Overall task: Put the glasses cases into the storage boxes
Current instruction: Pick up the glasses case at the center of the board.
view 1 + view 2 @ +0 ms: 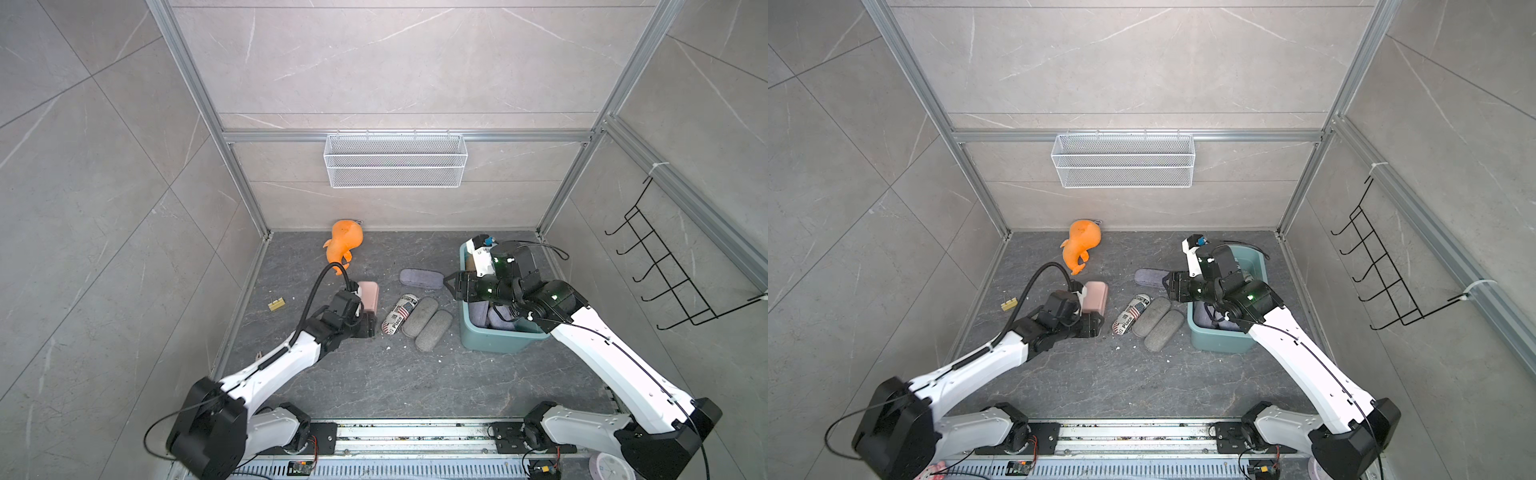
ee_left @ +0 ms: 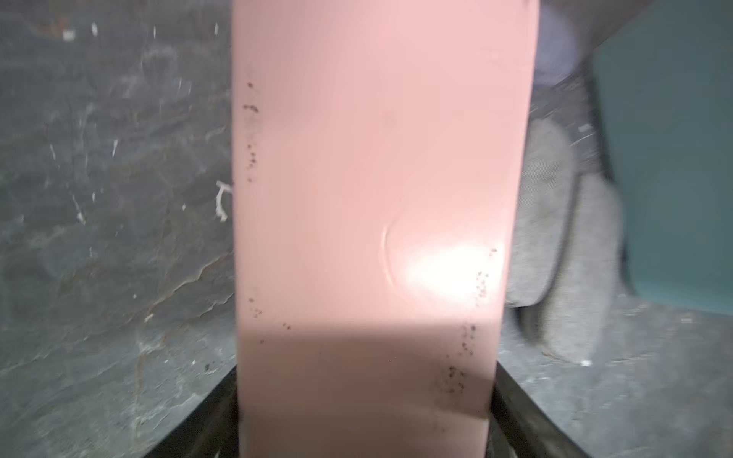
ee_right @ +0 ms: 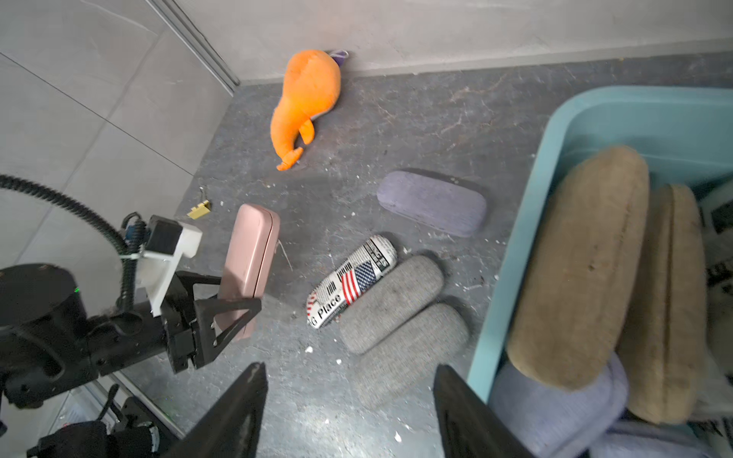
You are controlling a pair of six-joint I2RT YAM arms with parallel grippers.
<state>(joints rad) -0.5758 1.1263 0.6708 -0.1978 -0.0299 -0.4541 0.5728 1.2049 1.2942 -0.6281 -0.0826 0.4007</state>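
Left pincer (image 3: pixel 235 306) clenches the pink case (image 3: pixel 254 246) by one end, well apart from the teal tub (image 3: pixel 515 246); gripped off-centre, it may swing and slip. Right pincer (image 3: pixel 349 372), released, hangs at the rim, possibly blocking

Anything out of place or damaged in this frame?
Yes. An orange plush toy lies by the back wall and a small yellow padlock-like item near the side wall; neither is a case. The pink case shows a dent and dark specks.

Orange plush toy (image 1: pixel 343 243), wire basket (image 1: pixel 395 178)
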